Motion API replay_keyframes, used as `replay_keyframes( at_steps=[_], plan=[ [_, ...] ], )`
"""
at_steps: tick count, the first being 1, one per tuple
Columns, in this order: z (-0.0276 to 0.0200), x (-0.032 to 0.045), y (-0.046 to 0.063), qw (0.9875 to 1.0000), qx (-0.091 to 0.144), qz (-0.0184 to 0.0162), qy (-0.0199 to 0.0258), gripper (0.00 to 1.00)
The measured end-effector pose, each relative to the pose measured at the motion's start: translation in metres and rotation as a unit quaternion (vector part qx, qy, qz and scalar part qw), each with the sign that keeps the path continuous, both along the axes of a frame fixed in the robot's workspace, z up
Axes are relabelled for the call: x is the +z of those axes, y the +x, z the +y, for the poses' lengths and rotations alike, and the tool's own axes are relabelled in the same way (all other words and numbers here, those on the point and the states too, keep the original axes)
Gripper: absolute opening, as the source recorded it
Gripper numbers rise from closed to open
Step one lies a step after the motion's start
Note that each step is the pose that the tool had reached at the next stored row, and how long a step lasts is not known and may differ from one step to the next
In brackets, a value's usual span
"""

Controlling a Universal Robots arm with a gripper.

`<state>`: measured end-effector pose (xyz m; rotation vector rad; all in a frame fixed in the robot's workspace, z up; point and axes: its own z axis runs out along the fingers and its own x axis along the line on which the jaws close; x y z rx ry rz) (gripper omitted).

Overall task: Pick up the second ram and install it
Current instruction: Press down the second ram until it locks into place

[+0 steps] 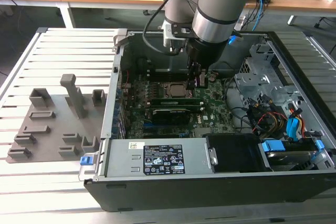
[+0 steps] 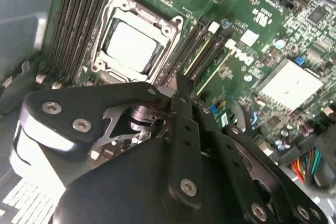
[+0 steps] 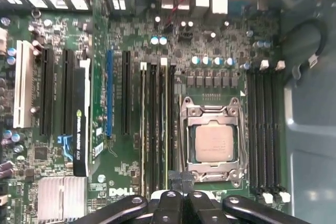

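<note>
The second ram (image 3: 167,129) is a thin green stick standing on edge in a black slot beside the processor socket (image 3: 212,142); it is also in the second wrist view (image 2: 198,56). Another green stick (image 3: 143,129) stands two slots further from the socket. My gripper (image 3: 181,178) is down inside the computer case (image 1: 195,81), just above the motherboard at one end of these slots. Its black fingers (image 2: 178,85) are shut together, with nothing visible between them. I cannot tell whether the tips touch the ram.
A grey holder tray (image 1: 52,124) with upright blocks lies on the slatted table at the exterior view's left. Inside the case are a graphics card (image 3: 79,124), the power supply (image 1: 157,158), drive cages and cable bundles (image 1: 273,119). Four more black slots (image 3: 265,129) flank the socket's other side.
</note>
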<state>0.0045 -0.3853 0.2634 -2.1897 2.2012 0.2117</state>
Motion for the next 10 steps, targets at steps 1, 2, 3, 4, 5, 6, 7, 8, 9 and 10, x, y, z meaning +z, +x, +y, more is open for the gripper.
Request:
replay_keyframes(
  at_steps=[1, 2, 3, 4, 5, 6, 7, 8, 9, 10],
  plan=[
    [0.0, -0.0046, 0.003, 1.0, 0.0, 0.0001, 0.0, 0.11],
    [0.0, -0.0088, 0.006, 1.0, 0.0, 0.0001, 0.0001, 0.11],
    [0.0, -0.0136, 0.01, 1.0, 0.0, 0.0001, 0.0, 0.11],
    [0.0, -0.0187, 0.013, 1.0, 0.0, 0.0001, 0.0, 0.11],
    [0.0, -0.0212, 0.015, 1.0, 0.0, 0.0002, 0.0, 0.11],
    [-0.0002, -0.0287, 0.017, 1.0, 0.0, 0.0004, 0.0, 0.11],
    [-0.0004, -0.0322, 0.017, 1.0, 0.0, 0.0005, -0.0001, 0.11],
    [-0.0007, -0.0355, 0.017, 1.0, 0.0, 0.0009, -0.0009, 0.11],
    [-0.0008, -0.0368, 0.017, 1.0, 0.0, 0.0009, -0.0005, 0.11],
    [-0.0003, -0.0331, 0.017, 1.0, 0.0, 0.0003, 0.0013, 0.11]
  ],
)
